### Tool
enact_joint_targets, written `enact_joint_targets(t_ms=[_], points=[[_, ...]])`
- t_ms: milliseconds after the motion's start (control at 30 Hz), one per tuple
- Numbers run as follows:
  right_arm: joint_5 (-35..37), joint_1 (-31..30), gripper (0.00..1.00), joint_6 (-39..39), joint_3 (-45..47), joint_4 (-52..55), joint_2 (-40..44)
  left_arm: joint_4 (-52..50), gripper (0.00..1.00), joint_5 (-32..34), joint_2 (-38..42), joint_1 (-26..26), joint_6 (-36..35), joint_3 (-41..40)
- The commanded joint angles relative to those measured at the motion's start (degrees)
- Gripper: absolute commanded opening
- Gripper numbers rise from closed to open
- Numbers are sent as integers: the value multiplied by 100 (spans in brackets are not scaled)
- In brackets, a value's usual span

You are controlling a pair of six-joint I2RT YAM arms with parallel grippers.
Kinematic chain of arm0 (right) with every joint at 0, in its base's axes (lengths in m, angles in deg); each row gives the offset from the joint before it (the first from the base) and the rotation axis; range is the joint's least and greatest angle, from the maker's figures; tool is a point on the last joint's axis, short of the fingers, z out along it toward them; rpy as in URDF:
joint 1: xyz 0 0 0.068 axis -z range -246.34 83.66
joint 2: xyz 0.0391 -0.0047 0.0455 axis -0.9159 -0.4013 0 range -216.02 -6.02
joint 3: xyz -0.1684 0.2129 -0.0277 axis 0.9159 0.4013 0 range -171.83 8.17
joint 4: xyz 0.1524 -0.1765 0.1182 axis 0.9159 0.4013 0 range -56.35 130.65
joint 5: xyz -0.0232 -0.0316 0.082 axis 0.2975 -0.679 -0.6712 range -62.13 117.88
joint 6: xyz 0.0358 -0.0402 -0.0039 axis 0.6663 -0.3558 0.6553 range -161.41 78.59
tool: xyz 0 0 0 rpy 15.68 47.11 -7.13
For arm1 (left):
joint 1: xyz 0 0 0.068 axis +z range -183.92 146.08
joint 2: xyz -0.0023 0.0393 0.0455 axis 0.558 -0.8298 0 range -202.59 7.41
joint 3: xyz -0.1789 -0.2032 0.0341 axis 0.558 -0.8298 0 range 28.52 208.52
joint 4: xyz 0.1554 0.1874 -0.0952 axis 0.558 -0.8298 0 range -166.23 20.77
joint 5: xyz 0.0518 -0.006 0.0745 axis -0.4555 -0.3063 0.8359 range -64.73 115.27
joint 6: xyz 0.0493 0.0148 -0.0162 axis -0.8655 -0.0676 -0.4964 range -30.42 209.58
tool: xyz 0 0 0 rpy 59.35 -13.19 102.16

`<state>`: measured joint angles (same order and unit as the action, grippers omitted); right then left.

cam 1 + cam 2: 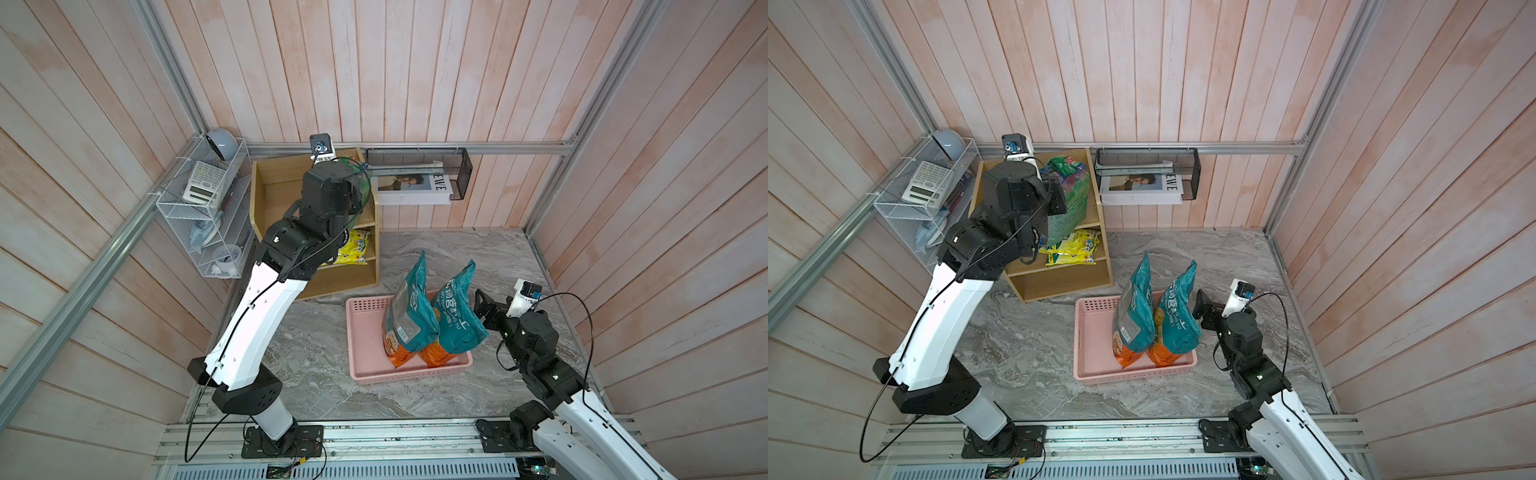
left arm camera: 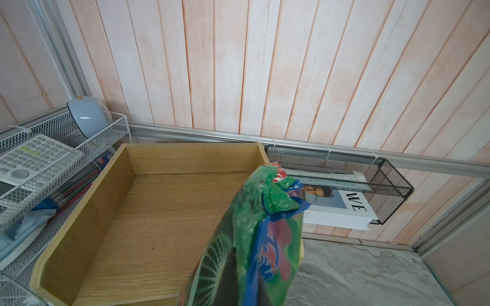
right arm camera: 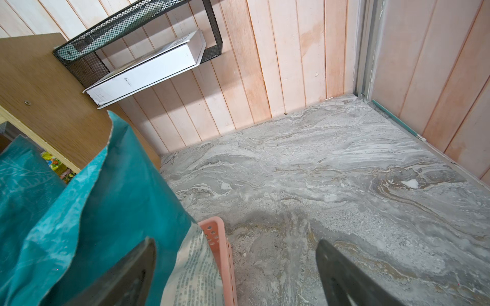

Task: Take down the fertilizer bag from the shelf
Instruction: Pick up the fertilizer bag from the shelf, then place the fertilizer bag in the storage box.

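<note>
**Removal of the fertilizer bag [image 1: 1074,195] from the shelf [image 1: 1063,281].** The green printed bag stands upright in the shelf's top tier, against the side panel that faces the black mesh wall basket [image 1: 1192,178]. Whether its base is off the board cannot be told. The left gripper [image 1: 1059,205] is inside that tier, its jaws clenched on the bag's side, below the crumpled neck that fills the left wrist view. The right gripper [image 3: 234,243] hangs well away from the shelf, jaws released and empty, beside the teal bags [image 1: 1133,320] in the pink basket [image 1: 1076,336]. The step in hand is probably the lift-out. Raise the bag just clear of the tier board and draw it straight out of the shelf's open front, away from the side panel. Keep it upright, since loose contents in thin film would likely sag and slip. The yellow packet [image 1: 1073,249] one tier below should go untouched.
</note>
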<state>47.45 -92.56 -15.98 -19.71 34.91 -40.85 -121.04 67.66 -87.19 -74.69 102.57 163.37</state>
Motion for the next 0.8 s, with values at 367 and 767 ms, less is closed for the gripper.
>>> enact_joint_targets(t_ms=[367, 767], points=[[-52, -33, 98, -3, -7, -91, -6, 429, 0, 1285, 2095, -1958, 418, -2570], [-23, -33, 98, -3, 22, -106, 14, 1490, 0, 1319, 2539, -2169, 994, -4423]])
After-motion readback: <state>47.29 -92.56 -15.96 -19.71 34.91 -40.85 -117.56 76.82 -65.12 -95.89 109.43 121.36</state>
